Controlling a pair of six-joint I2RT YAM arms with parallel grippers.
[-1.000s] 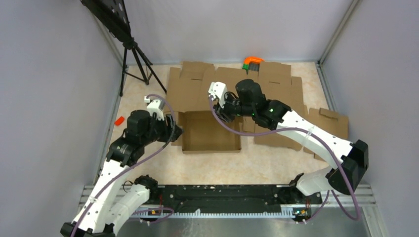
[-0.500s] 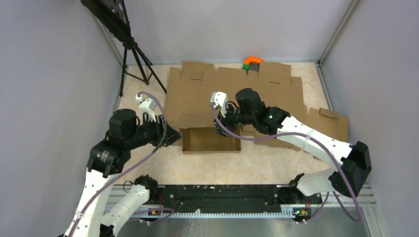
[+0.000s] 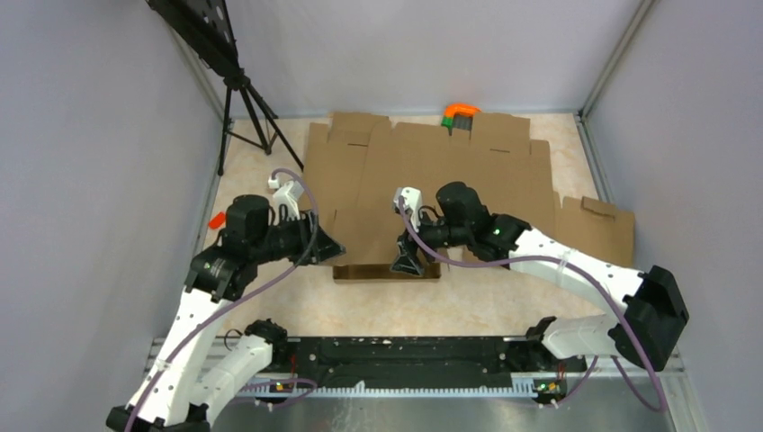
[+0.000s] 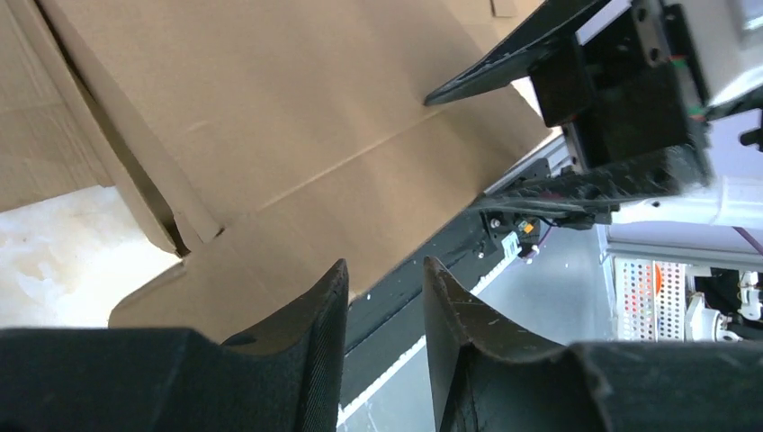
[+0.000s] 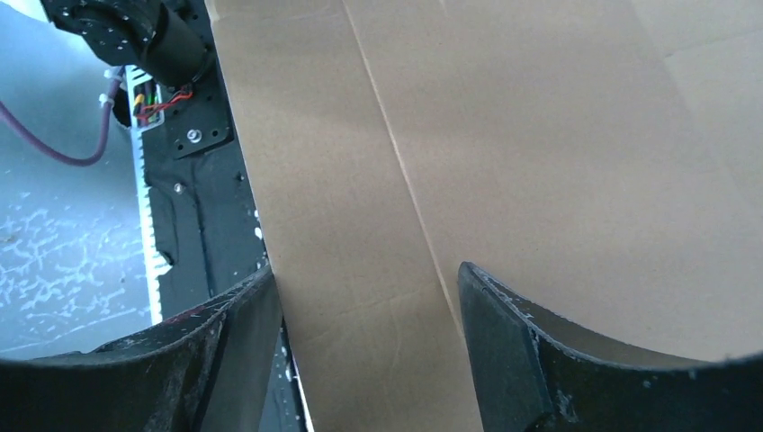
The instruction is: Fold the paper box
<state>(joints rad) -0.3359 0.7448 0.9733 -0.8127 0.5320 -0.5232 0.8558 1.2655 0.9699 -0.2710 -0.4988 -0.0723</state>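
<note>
Top view: we find the paper box [image 3: 385, 241] at mid-bench [image 3: 297, 306], its panel lowered, against the cardboard blanks [image 3: 504, 171]. The left fingers [image 3: 326, 246] sit at its left end and the right fingers [image 3: 405, 265] at its near wall.

Left wrist view: the left fingers stand slightly apart, gripping nothing.

Right wrist view: the right fingers stand wide apart over box cardboard.

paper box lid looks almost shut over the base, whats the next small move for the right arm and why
Probably press the right gripper a little lower at the near edge. The paper box lid covers the tray but a dark strip of front wall shows, so it seems not seated. The left gripper sits at the left corner, part open and holding nothing.
</note>
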